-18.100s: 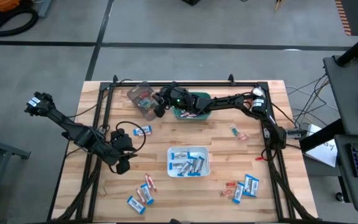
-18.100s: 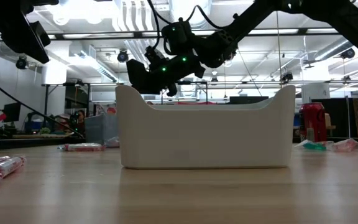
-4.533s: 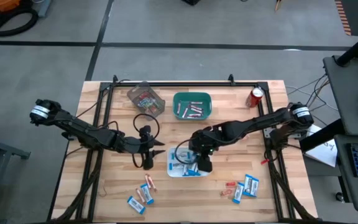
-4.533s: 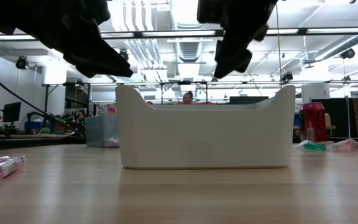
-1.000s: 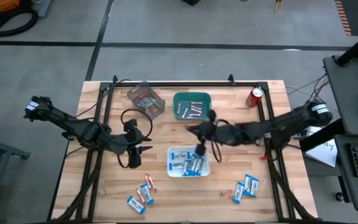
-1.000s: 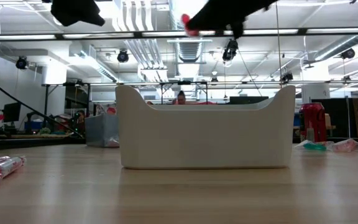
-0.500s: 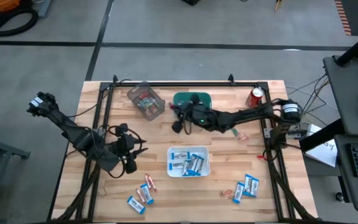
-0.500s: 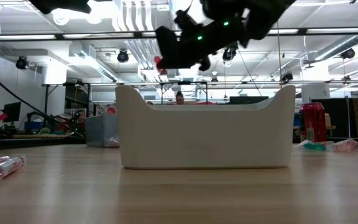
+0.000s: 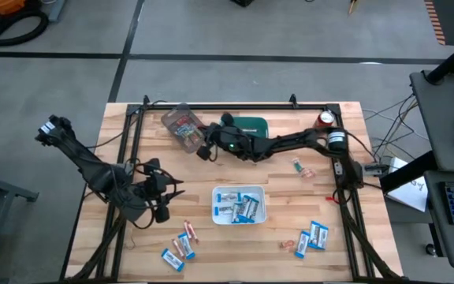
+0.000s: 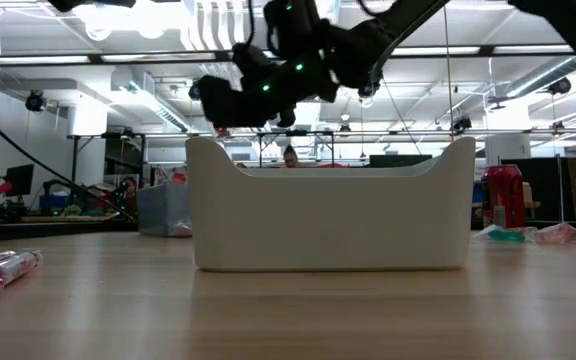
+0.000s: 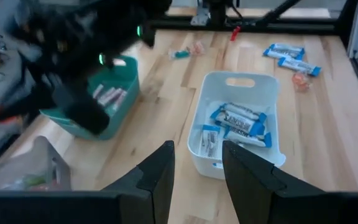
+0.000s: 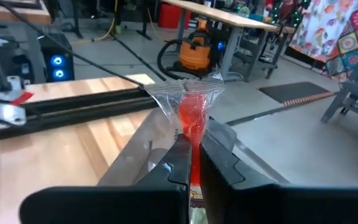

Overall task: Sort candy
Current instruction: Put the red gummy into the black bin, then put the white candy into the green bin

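Observation:
My right gripper (image 9: 204, 150) hangs beside the clear tub (image 9: 182, 126) of red-orange pieces at the table's far left, shut on a red sweet (image 12: 191, 117) in a clear wrapper. Its arm crosses over the green bin (image 9: 251, 124) and hides most of it. My left gripper (image 9: 163, 208) hovers open, left of the white bin (image 9: 240, 207), which holds blue-and-white packets (image 11: 240, 122). Loose packets and pinkish sticks lie on the wood near the front left (image 9: 178, 248) and front right (image 9: 311, 236). My right gripper pinches the red sweet between its two fingertips (image 12: 180, 163), on the sweet's lower part (image 12: 194, 140). The twisted clear wrapper end (image 12: 188, 93) fans out beyond the tips. The arm reaches in from the table's right, and the sweet is lifted clear of the table.
A red soda can (image 9: 324, 118) stands at the far right. Another sweet (image 9: 299, 166) lies right of centre. A black frame rail (image 9: 219, 106) runs along the far edge, with struts down both sides. Bare wood shows between the white bin and the far bins.
My right gripper has swung from over the white bin's far edge toward the table's far left, carrying the red sweet up to the clear tub. My left gripper has drawn back slightly toward the near left.

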Controlling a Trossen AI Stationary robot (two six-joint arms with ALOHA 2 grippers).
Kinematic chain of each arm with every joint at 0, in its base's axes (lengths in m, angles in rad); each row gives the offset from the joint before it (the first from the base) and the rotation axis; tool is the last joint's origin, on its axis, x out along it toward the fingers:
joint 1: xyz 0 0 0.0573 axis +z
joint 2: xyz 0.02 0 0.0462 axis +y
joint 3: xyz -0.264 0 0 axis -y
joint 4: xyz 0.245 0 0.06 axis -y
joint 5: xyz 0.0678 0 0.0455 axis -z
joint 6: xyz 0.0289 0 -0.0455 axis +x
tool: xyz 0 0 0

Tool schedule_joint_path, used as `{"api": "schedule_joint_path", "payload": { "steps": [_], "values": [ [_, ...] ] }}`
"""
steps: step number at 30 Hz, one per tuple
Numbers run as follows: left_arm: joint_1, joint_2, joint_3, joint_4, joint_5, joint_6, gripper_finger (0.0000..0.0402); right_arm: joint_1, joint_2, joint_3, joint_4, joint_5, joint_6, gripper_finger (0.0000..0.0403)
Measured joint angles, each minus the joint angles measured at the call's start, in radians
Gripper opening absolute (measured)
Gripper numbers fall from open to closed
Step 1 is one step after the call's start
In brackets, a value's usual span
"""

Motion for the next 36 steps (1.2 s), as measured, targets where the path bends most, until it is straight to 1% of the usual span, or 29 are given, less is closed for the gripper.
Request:
{"api": "schedule_joint_path", "payload": {
  "steps": [3, 8, 14, 21, 24, 30, 36],
  "values": [
    [-0.017, -0.012, 0.023, -0.032, -0.049, 0.001, 0.0119, -0.01, 0.061, 0.072, -0.01, 0.001, 0.002, 0.0013],
    [-0.03, -0.021, 0.027, -0.068, -0.068, -0.006, 0.0119, -0.022, 0.141, 0.147, -0.018, 0.009, 0.002, 0.0013],
    [-0.03, -0.019, 0.026, -0.098, -0.074, -0.028, 0.0119, -0.028, 0.184, 0.182, -0.011, 0.009, 0.003, 0.0013],
    [-0.03, -0.019, 0.024, -0.111, -0.132, -0.025, 0.0119, -0.029, 0.209, 0.197, -0.016, 0.001, 0.003, 0.0017],
    [-0.03, -0.018, 0.023, -0.112, -0.146, -0.024, 0.0119, -0.03, 0.211, 0.2, -0.018, 0.001, 0.003, 0.0037],
    [-0.03, -0.018, 0.023, -0.112, -0.156, -0.024, 0.0119, -0.036, 0.211, 0.206, -0.026, 0.0, 0.053, 0.0098],
    [-0.03, -0.017, 0.023, -0.112, -0.156, -0.027, 0.0119, -0.043, 0.211, 0.206, -0.061, 0.001, 0.089, 0.014]
  ]
}}
